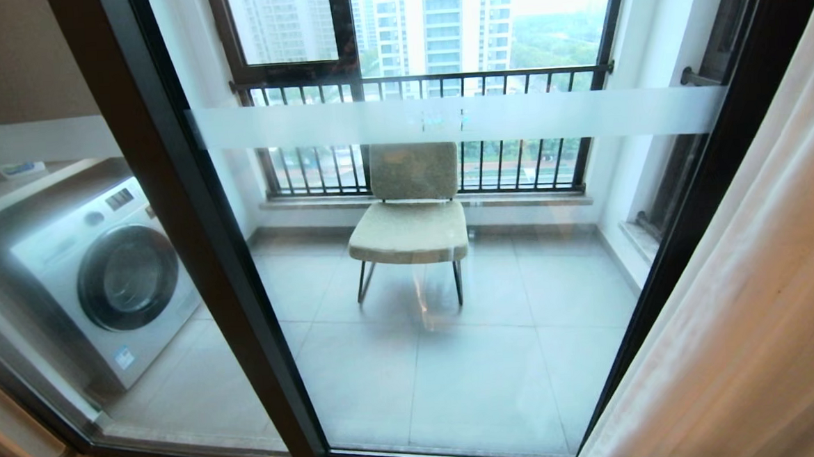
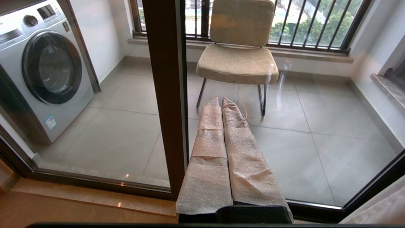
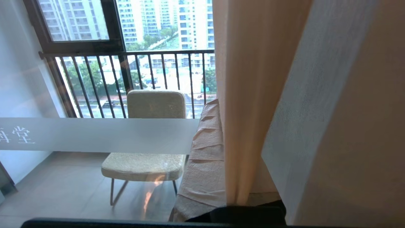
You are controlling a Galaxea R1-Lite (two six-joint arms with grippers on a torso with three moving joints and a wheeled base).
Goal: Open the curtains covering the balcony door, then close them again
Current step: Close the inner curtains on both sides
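Head view showed the door (image 1: 451,268) uncovered, the curtains (image 1: 752,294) bunched at its right edge, so we judged the opening done and the closing still ahead. Our right fingers (image 3: 205,164) were pinched shut around a cream fold of them; our left fingers (image 2: 218,139), closed and empty, pointed at the glass.

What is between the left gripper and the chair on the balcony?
Only the glass of the balcony door. In the left wrist view the left gripper points at the chair through it.
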